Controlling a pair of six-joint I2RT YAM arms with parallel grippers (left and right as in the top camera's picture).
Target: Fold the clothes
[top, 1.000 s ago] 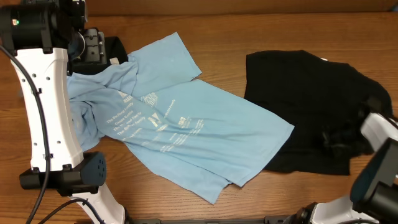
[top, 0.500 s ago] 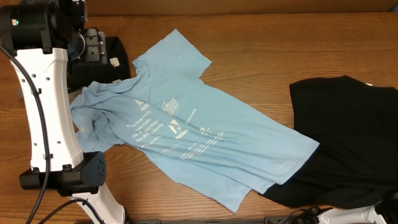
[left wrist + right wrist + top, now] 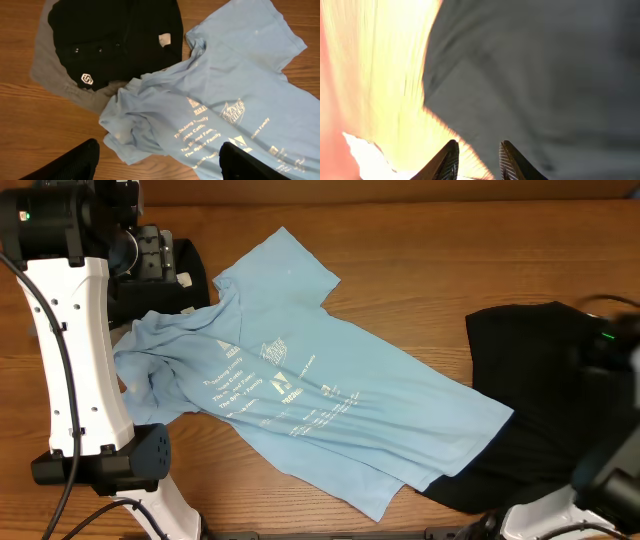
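The clothes lie spread over a wooden table (image 3: 420,240). The light blue T-shirt (image 3: 300,380) is the biggest piece. It is short-sleeved and set at a slant, with white printed text and logos across the chest. One sleeve lies flat, while the collar end is bunched and creased. From the left wrist, its crumpled collar end sits just ahead of the gap between the jaws of the left gripper (image 3: 160,165), and the rest runs off ahead and to one side. Those jaws stand wide apart and hold nothing.

Farther ahead of them lies a black T-shirt (image 3: 115,35) with a small white logo and a white neck label. It rests on a grey shirt (image 3: 55,85), and the blue collar overlaps its near edge.

A second black T-shirt (image 3: 560,400) lies beyond the blue hem, which covers its near edge. The right gripper (image 3: 477,162) hangs over this one, and dark cloth fills the view ahead of its jaws. That view is badly blurred. The jaws show a narrow gap with nothing visibly caught in it.

The table is brown with a fine straight grain. A brown band runs along its far edge.
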